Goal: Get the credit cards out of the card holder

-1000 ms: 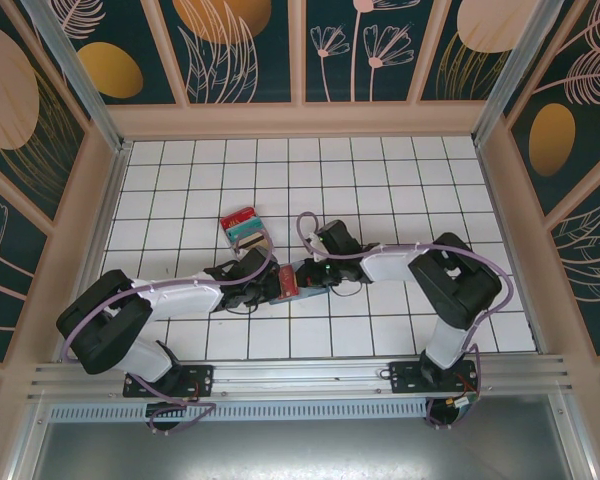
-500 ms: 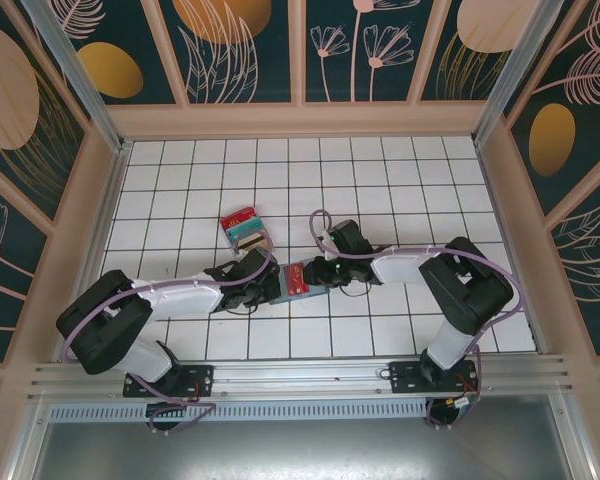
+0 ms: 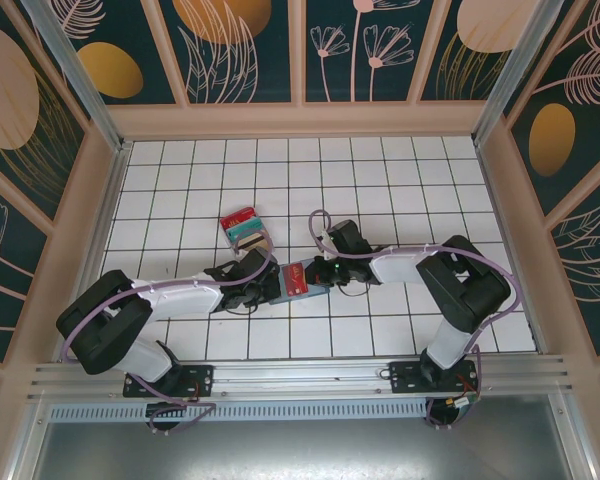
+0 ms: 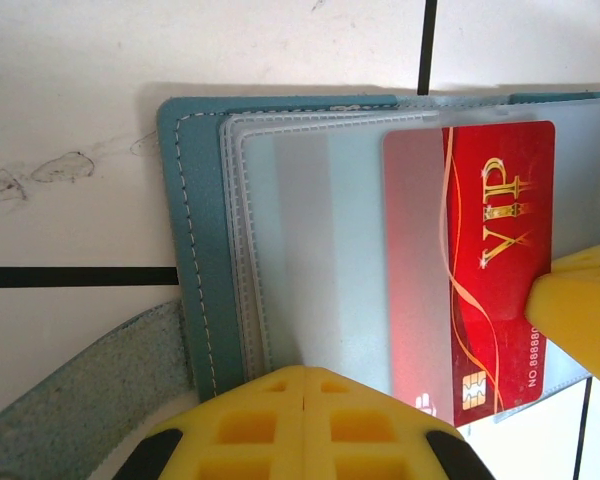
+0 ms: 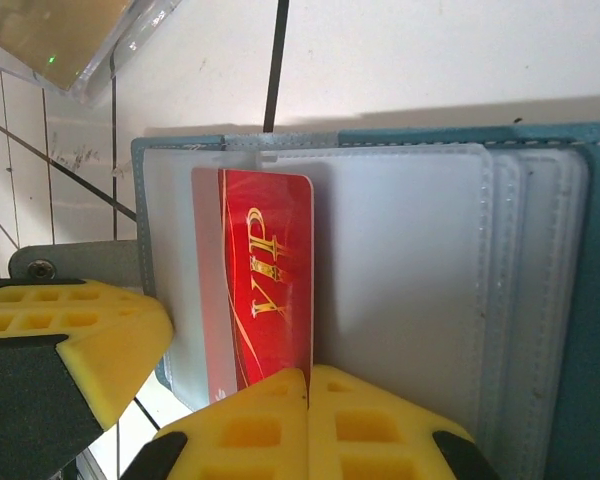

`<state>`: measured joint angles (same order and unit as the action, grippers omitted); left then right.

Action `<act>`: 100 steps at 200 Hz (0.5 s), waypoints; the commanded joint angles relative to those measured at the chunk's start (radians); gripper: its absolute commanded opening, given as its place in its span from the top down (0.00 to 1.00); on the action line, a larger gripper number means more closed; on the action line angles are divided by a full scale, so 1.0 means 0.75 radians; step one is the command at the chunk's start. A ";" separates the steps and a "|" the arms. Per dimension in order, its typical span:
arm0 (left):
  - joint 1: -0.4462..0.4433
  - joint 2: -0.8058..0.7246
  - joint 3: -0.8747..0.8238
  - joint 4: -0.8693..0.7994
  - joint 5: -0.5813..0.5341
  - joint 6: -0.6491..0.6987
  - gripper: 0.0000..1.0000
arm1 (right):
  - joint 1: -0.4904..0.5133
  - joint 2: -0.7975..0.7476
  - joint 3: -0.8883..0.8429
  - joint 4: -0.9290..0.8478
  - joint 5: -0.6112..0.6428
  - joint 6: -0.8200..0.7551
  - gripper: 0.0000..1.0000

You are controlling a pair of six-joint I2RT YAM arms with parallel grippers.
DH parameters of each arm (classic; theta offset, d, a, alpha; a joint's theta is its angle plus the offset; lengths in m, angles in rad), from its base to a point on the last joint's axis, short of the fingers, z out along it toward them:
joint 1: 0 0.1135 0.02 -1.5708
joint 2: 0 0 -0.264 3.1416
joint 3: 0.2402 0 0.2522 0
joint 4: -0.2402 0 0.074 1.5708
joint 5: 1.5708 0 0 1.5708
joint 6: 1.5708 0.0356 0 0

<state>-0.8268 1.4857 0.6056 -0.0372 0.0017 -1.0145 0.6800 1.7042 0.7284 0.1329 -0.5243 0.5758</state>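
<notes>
Between the two pairs of yellow fingertips, flat on the white tiled table (image 4: 80, 90), lies the card holder (image 4: 192, 240). It is opened out, with its clear sleeves (image 4: 320, 260) fanned over the slate-blue cover. One red VIP card (image 4: 495, 250) is partly drawn: a strip on the side toward the left fingertips sits frosted under a sleeve, and the rest, toward the right fingertips, is bare. On inspection the left gripper (image 4: 305, 385) has its fingers closed together with no gap at the seam. Its tips bear on the near edge of the sleeves, and it is judged to be pinning the holder. The right gripper (image 5: 307, 385) is also closed tip to tip and planted at the card's edge. It appears to hold the card's edge between its pads. Ahead of the left fingers and apart from the holder, three loose cards (image 3: 245, 229), red, teal and tan, lie overlapped. Risks assessed:

- **Slip:** the right tips work by friction alone, so they may skate over the glossy card and leave it seated.
- **Drag:** if the left pin is light, the soft holder may travel with the card, and nothing separates.
- **Buckling:** a sleeve may ride up and buckle against the card's corner.
- **Contact:** one of the right gripper's fingers (image 4: 580, 315) stands just beside the left tips, so any overshoot risks the grippers touching.
- **Snag:** the closing strap (image 4: 70, 420) lies loose beside the left fingers and could catch.
</notes>
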 commanded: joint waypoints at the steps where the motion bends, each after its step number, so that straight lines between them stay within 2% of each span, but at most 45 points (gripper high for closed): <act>1: -0.006 -0.019 -0.016 -0.073 -0.012 0.001 0.94 | -0.085 -0.128 -0.072 -0.043 0.035 -0.036 1.00; 14: -0.005 -0.024 -0.014 -0.076 -0.013 0.002 0.93 | -0.116 -0.184 -0.095 -0.061 0.025 -0.059 1.00; 37: -0.006 -0.056 -0.019 -0.055 -0.015 -0.006 0.86 | -0.168 -0.290 -0.134 -0.067 -0.004 -0.088 1.00; 43: -0.005 -0.068 -0.018 -0.048 -0.017 -0.009 0.83 | -0.168 -0.314 -0.140 -0.069 -0.010 -0.090 1.00; 58: -0.004 -0.120 -0.023 -0.012 -0.014 -0.029 0.65 | -0.216 -0.374 -0.147 -0.077 -0.025 -0.095 1.00; 85: 0.020 -0.257 -0.094 0.222 0.070 -0.115 0.50 | -0.239 -0.454 -0.145 -0.051 -0.089 -0.077 1.00; 100: 0.055 -0.329 -0.154 0.388 0.131 -0.181 0.48 | -0.242 -0.483 -0.147 -0.014 -0.133 -0.050 1.00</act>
<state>-0.8162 1.3212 0.5480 0.0410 0.0296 -1.0714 0.5037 1.3918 0.6273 0.0971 -0.5522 0.5301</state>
